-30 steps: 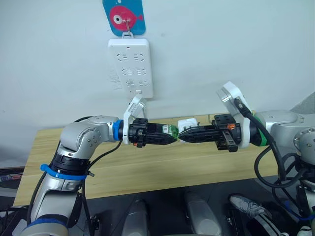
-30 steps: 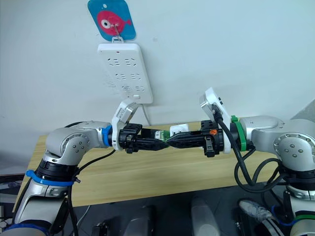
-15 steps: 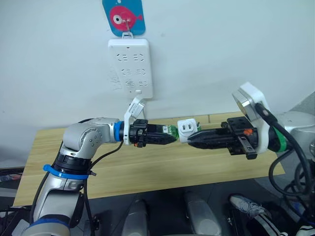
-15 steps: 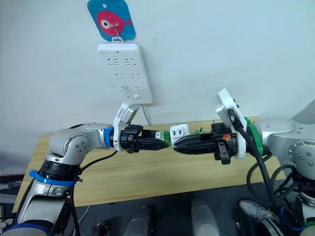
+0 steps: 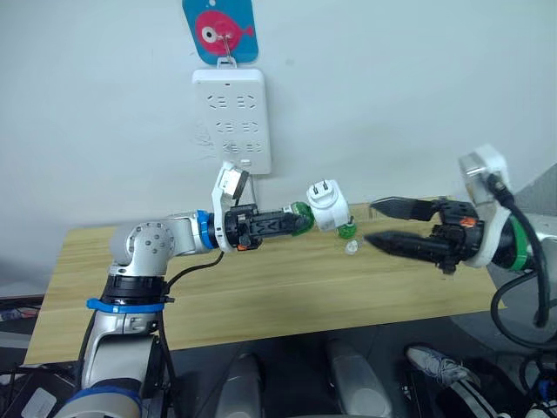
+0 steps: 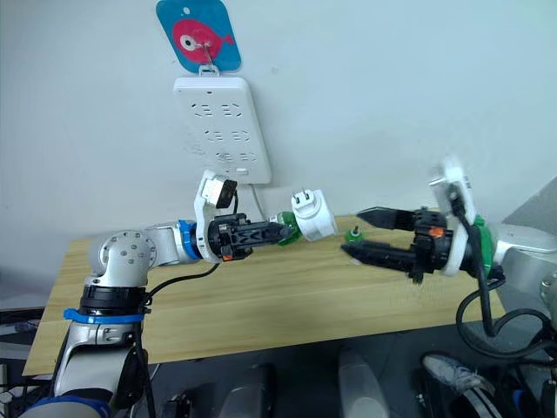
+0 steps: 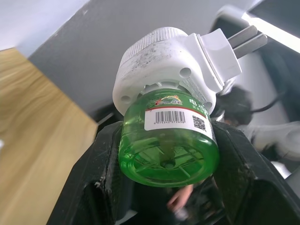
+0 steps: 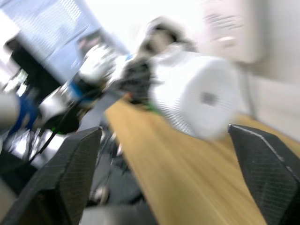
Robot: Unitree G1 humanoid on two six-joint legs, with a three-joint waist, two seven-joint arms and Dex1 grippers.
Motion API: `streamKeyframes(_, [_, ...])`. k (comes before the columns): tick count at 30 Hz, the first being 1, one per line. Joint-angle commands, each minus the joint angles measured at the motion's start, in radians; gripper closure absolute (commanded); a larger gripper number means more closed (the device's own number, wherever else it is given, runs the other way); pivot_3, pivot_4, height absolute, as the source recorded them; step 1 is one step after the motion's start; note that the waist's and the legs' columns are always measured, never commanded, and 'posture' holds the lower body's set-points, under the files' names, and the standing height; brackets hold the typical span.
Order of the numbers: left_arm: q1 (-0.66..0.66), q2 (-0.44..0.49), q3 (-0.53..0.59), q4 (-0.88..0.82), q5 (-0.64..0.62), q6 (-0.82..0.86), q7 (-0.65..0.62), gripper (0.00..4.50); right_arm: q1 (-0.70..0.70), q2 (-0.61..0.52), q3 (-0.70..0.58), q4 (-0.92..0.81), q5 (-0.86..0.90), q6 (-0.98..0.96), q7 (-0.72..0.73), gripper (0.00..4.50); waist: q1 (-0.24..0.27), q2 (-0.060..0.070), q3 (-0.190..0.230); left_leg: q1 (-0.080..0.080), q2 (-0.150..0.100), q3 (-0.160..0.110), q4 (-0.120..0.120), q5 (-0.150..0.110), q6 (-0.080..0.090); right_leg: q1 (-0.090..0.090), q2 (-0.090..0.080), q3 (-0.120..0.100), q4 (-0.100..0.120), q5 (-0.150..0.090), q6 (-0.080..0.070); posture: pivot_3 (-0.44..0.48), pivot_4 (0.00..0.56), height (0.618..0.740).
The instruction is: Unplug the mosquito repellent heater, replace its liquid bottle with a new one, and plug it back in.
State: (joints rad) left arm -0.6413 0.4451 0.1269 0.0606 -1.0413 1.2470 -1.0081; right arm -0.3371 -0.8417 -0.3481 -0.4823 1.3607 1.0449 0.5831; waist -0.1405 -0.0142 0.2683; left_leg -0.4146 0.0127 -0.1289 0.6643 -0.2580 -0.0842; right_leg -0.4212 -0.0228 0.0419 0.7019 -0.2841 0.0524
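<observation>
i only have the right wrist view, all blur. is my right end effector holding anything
Observer: No. The right end effector is open and holds nothing, clear of the heater.
Operator: who has the heater then
Observer: The left end effector is clamped on the green bottle screwed into it, above the table.
Operator: which way are the prongs
Observer: Up, angled away from the wall strip; the heater is unplugged.
Operator: anything on the table
Observer: A small green bottle and a clear piece, below the heater.
</observation>
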Motion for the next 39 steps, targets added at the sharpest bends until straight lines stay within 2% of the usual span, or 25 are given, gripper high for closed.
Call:
streamKeyframes(1, [-0.012,-0.029,0.081,-0.004,-0.108,0.077,0.074,2.19,0.034,0.061,-0.07,-0.022,0.093,-0.067,-0.129,0.0,-0.002,0.0,0.0,0.0,0.0,0.0,0.0,0.0,0.0,0.0,0.0,0.0,0.001,0.0,0.0,-0.239,0.198,0.725])
streamKeyframes(4, [-0.022,-0.053,0.119,0.007,-0.172,0.129,0.131,2.19,0.052,0.1,-0.05,-0.058,0.096,-0.099,-0.179,0.0,-0.004,0.0,0.0,0.001,0.0,0.001,0.0,0.0,0.0,0.0,0.0,0.001,0.003,0.0,0.0,-0.244,0.199,0.725])
streamKeyframes(7, [-0.026,-0.039,0.113,-0.004,-0.189,0.158,0.137,2.19,0.034,0.07,-0.019,-0.077,0.025,-0.115,-0.144,0.0,-0.006,0.001,0.0,0.002,0.0,0.001,0.0,0.0,0.0,0.0,0.0,0.001,0.004,0.0,0.0,-0.247,0.201,0.725])
streamKeyframes(12, [-0.061,0.019,0.064,0.018,-0.149,0.14,0.072,2.19,-0.078,-0.097,0.07,-0.065,-0.139,-0.143,0.111,0.0,-0.006,0.001,0.0,0.004,0.0,0.002,0.0,0.0,0.0,0.0,0.001,0.002,0.004,0.0,0.0,-0.252,0.203,0.725])
streamKeyframes(15, [-0.084,0.027,0.055,0.039,-0.144,0.135,0.046,2.19,-0.141,-0.139,0.117,-0.038,-0.195,-0.166,0.217,0.0,-0.005,0.0,-0.001,0.004,0.0,0.002,0.0,0.0,0.0,0.001,0.001,0.002,0.003,0.0,0.0,-0.255,0.201,0.725])
streamKeyframes(19, [-0.094,0.005,0.077,0.052,-0.183,0.162,0.058,2.19,-0.184,-0.08,0.122,0.037,-0.175,-0.157,0.2,0.0,-0.008,0.0,-0.001,0.004,0.0,0.003,0.0,0.0,0.0,0.001,0.001,0.003,0.002,0.0,0.0,-0.244,0.197,0.725])
streamKeyframes(23, [-0.082,-0.046,0.144,0.072,-0.269,0.206,0.15,2.19,-0.14,0.033,0.049,0.096,-0.061,-0.141,0.076,0.0,-0.005,0.0,-0.001,0.004,0.0,0.003,0.0,0.0,-0.001,0.001,0.0,0.003,0.003,0.0,0.0,-0.235,0.195,0.725])
streamKeyframes(28, [-0.073,-0.128,0.232,0.12,-0.477,0.214,0.371,2.19,-0.045,0.198,-0.021,0.109,0.136,-0.173,-0.135,0.0,-0.005,0.0,-0.001,0.003,0.0,0.003,0.0,0.001,-0.001,0.0,0.0,0.003,0.004,0.0,0.0,-0.235,0.192,0.725])
streamKeyframes(34, [-0.019,-0.194,0.165,0.122,-0.892,0.053,0.742,2.19,0.009,0.424,0.038,0.017,0.213,-0.284,-0.332,0.0,-0.008,0.001,-0.003,0.004,0.001,0.003,0.001,0.001,-0.001,0.0,-0.001,0.004,0.007,0.0,0.0,-0.243,0.188,0.725])
streamKeyframes(39, [-0.008,-0.27,0.184,0.094,-0.931,0.021,0.843,2.19,0.02,0.502,0.09,-0.018,0.203,-0.322,-0.354,0.0,-0.005,0.001,-0.004,0.005,0.0,0.004,0.002,0.002,-0.004,0.0,0.0,0.004,0.009,0.0,0.0,-0.251,0.186,0.725])
